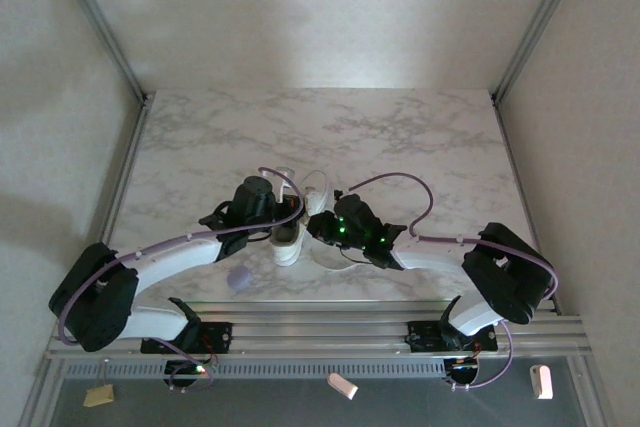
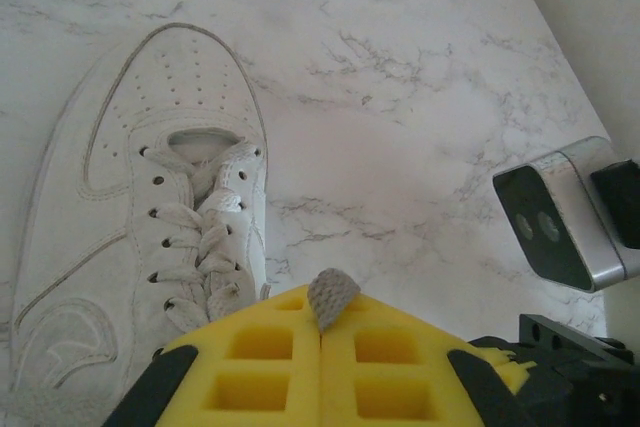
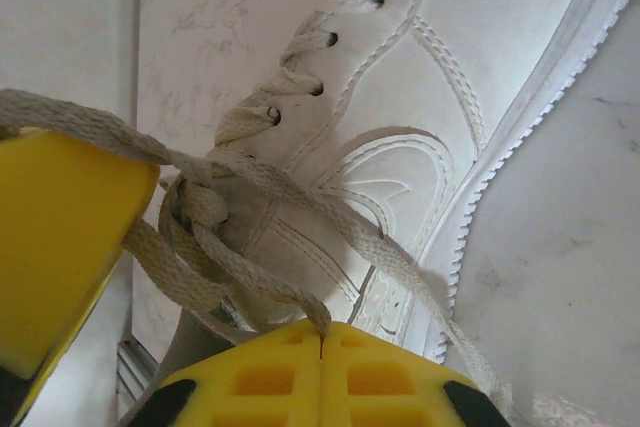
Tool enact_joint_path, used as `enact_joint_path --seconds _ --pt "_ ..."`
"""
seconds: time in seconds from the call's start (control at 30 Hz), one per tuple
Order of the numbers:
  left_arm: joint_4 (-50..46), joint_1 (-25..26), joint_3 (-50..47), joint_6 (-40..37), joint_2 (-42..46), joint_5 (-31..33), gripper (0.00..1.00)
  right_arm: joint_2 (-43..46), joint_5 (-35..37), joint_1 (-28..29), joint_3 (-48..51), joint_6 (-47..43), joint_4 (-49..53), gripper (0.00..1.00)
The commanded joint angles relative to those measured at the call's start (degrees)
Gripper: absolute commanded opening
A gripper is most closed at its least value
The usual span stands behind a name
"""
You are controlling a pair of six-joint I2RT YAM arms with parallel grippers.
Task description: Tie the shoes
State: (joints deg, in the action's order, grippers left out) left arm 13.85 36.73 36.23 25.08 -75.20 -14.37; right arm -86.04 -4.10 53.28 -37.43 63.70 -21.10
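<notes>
The white sneaker [image 1: 289,244] lies on the marble table between my two arms. Seen from the left wrist, the shoe [image 2: 130,247] sits at the left with its toe pointing away. My left gripper [image 2: 321,315] is shut on a short end of white lace [image 2: 333,297] just right of the shoe. From the right wrist, the sneaker's side [image 3: 430,97] shows, with a loose knot of laces [image 3: 195,209] in front of it. My right gripper [image 3: 322,331] is shut on a lace strand coming out of that knot. The left gripper's yellow finger [image 3: 60,247] holds another strand.
A small lavender blob [image 1: 238,278] lies on the table near the front edge, left of the shoe. The right arm's wrist camera [image 2: 560,215] is close on the left gripper's right. Metal rails [image 1: 330,322] run along the near edge, and walls enclose the table.
</notes>
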Motion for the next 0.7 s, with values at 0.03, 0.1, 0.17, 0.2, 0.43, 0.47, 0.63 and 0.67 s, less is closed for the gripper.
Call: enact_joint_path --seconds 0.03,0.1,0.17,0.2,0.43,0.47,0.63,0.67 --pt "-4.96 0.58 1.74 -2.73 2.60 2.22 0.00 2.49 2.65 -0.19 -1.98 -3.19 4.32 0.00" --pt "-7.84 0.62 2.99 -3.82 2.60 2.54 0.00 3.91 3.58 -0.31 -2.50 -5.36 6.99 0.00" --pt "-10.25 0.62 3.97 -4.87 2.77 3.13 0.00 5.06 4.25 -0.36 -3.83 -8.42 10.89 0.00" --pt "-11.25 0.62 4.20 -5.36 3.14 3.50 0.00 5.49 4.36 -0.35 -4.87 -10.14 13.24 0.00" --pt "-14.42 0.62 5.52 -7.67 4.10 4.16 0.00 5.45 4.01 -0.66 -9.85 -20.01 23.84 0.00" --pt "-14.51 0.62 5.64 -7.81 4.10 4.34 0.00 5.06 3.70 -0.86 -10.81 -21.55 25.30 0.00" --pt "-14.16 0.54 5.72 -7.36 4.01 5.72 0.00 3.65 3.28 -1.45 -14.08 -29.73 30.93 0.00" --pt "-14.05 0.48 5.70 -7.20 4.01 6.05 0.00 3.37 3.42 -1.57 -14.50 -30.92 31.68 0.00"
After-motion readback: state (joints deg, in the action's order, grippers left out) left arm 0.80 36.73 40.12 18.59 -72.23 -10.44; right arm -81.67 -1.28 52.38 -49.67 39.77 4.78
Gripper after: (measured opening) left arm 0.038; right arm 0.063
